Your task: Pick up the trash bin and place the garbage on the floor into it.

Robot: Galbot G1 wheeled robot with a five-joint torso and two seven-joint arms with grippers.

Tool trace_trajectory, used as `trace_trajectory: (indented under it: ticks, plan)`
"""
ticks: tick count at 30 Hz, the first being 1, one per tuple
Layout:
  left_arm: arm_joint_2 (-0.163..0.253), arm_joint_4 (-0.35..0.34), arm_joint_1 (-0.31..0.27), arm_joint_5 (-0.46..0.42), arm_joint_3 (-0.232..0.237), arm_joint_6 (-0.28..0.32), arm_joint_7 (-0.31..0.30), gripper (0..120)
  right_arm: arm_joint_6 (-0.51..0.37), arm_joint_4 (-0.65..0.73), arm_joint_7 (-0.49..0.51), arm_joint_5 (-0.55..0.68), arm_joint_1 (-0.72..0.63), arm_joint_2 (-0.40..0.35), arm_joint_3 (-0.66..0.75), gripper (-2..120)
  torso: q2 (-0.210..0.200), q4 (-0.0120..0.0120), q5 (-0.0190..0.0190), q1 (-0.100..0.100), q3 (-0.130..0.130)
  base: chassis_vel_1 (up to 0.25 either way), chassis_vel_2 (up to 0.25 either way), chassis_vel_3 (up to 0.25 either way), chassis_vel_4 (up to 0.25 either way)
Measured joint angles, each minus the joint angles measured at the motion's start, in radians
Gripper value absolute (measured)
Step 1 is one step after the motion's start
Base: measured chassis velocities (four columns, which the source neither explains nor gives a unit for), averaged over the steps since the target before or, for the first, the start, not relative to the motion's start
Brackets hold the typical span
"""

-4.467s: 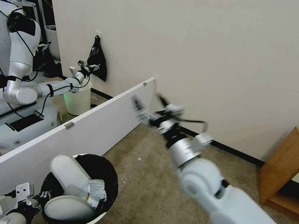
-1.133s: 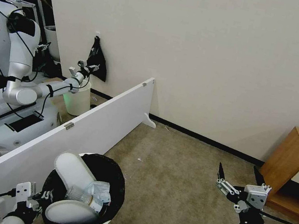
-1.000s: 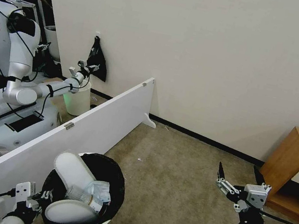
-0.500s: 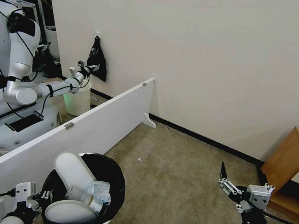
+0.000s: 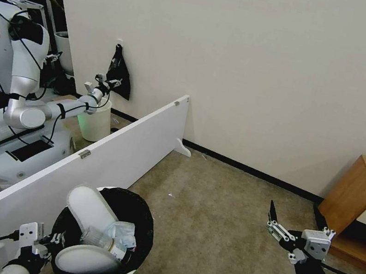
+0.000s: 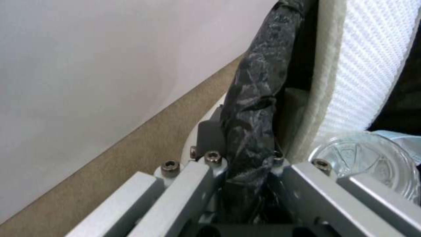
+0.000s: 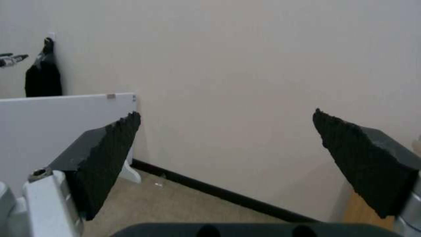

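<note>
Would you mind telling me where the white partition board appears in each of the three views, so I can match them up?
Head view: the white partition board runs diagonally from lower left to the wall, beside the trash bin.
Left wrist view: apparently the pale surface meeting the carpet.
Right wrist view: the board stands behind one finger of the right gripper.
Shared landmark: the carpet at the board's foot.

Left gripper (image 6: 245,184): we clamp the bag at the trash bin (image 6: 252,108) rim.
Inside the rim: a slipper (image 6: 359,72), a clear bottle (image 6: 368,161).
</note>
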Motion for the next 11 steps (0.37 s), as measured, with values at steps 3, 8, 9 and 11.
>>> trace_trajectory:
  ticks: [3,8,9,11]
  plan:
    - [0.000,0.002,-0.001,0.000,0.001,0.000,0.000,1,0.011,-0.004,-0.006,0.002,0.002,-0.003,0.007,100,0.000,0.0001,0.0000,0.000,0.000,0.000,0.000,0.000,0.000]
    - [0.000,0.005,-0.002,0.002,0.005,0.000,0.000,1,0.025,-0.009,-0.015,0.008,0.005,-0.006,0.011,100,0.000,0.0000,0.0000,0.000,0.000,0.000,0.000,0.000,0.000]
    - [0.000,0.006,-0.003,0.003,0.007,0.000,0.000,1,0.028,-0.010,-0.016,0.009,0.006,-0.006,0.011,100,0.000,0.0000,0.0000,0.000,0.000,0.000,0.000,0.000,0.000]
    - [0.000,0.007,-0.004,0.003,0.007,0.000,0.000,1,0.031,-0.011,-0.017,0.009,0.006,-0.006,0.012,100,0.000,0.0000,0.0000,0.000,0.000,0.000,0.000,0.000,0.000]
